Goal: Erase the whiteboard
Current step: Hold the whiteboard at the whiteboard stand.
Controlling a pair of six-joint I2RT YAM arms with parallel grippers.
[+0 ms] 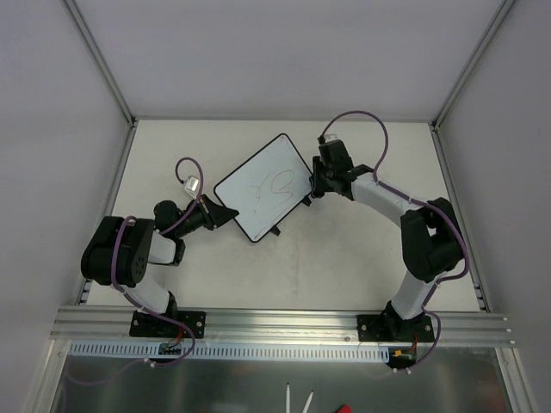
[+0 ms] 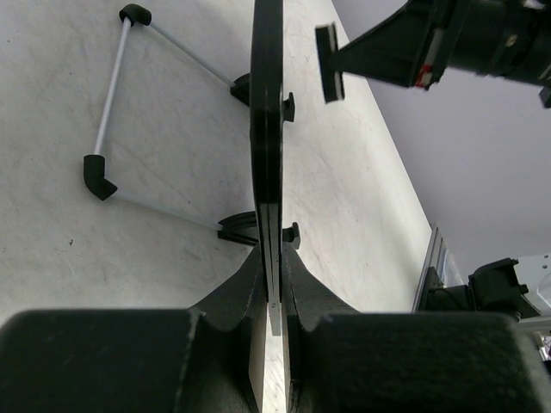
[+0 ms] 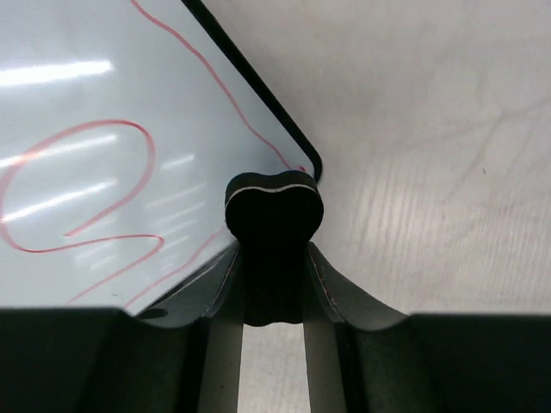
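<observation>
The whiteboard lies skewed at mid-table, its face marked with red scribbles. My left gripper is shut on its near-left edge. In the left wrist view the board runs edge-on between the fingers of that gripper. My right gripper is shut on the black bone-shaped eraser, at the board's right corner. From the left wrist, the eraser shows a small gap to the board's face.
A wire stand with black end caps sticks out behind the board, and two small black feet sit at the board's lower edge. Grey walls enclose the table on three sides. An aluminium rail runs along the near edge.
</observation>
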